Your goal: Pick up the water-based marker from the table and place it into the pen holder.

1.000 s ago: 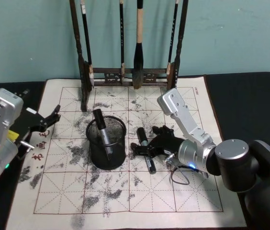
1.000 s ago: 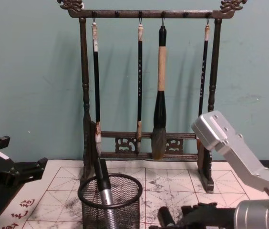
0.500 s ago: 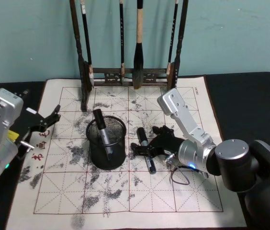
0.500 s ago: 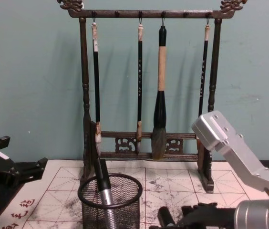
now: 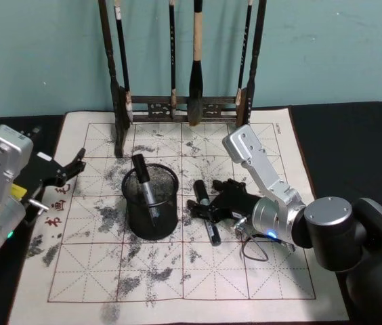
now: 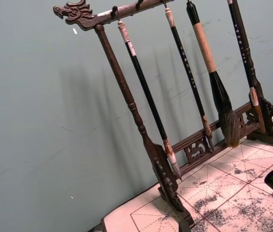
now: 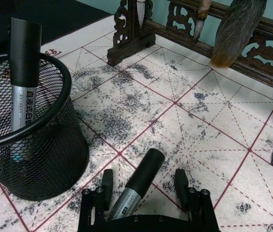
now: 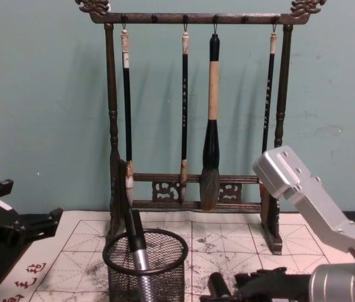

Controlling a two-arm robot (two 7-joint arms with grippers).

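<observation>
Now the right pincer [image 7: 144, 180] sits low over the mat-covered surface [image 5: 177, 271], its fingers apart, one on each side of the water-based marker [image 7: 141, 171] without closing on it. That marker lies flat just at 3 o'clock of the pen holder [image 5: 152, 223], where another marker [image 5: 143, 181] leans. Away at the holder's 9 o'clock, the left pincer [image 5: 68, 169] hangs spread at the mat's edge.
</observation>
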